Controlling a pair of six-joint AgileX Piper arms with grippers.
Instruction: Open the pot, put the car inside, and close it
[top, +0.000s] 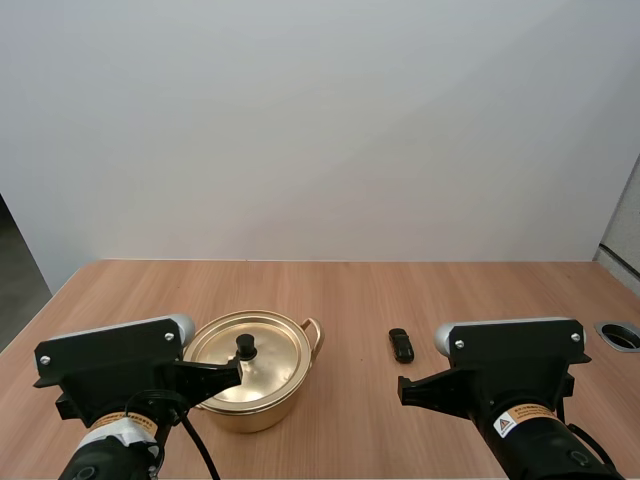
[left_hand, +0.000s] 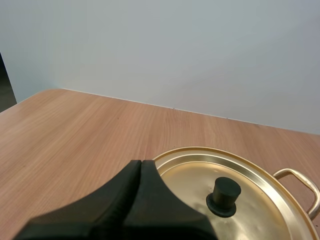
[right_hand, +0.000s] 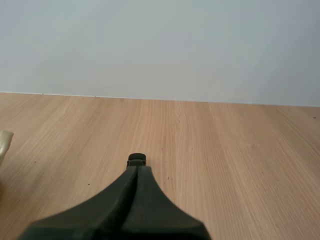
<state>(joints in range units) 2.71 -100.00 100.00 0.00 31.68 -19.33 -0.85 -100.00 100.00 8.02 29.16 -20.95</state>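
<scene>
My left gripper (top: 238, 368) has its two fingers pressed together into one dark wedge, and it holds nothing. It hangs over the near edge of the pot (top: 255, 395), which stands on the table (top: 350, 290) at about 7 o'clock from the table's middle. The lid (top: 262, 352) lies flat on the pot, so the first step, the opening, is not done. The black knob (top: 245, 346) in the middle of the lid is at about 1 o'clock from my left fingertips, near but apart from them. I judge that the arm waits here because the knob is the only place to lift the lid. The fingers must first come apart and then move around the knob. One handle (top: 313, 335) of the pot sticks out at 2 o'clock from the knob.

At about 3 o'clock from the pot, well apart from it, the small black car (top: 401, 345) lies on the bare wood, pointing toward 12 o'clock. My right gripper (top: 404, 384) is at 6 o'clock from the car, just beside it. Its fingers are together too and carry nothing. I think it stands there ready to take the car once the pot is open. The car is low and narrow, so the grip must be careful.
</scene>
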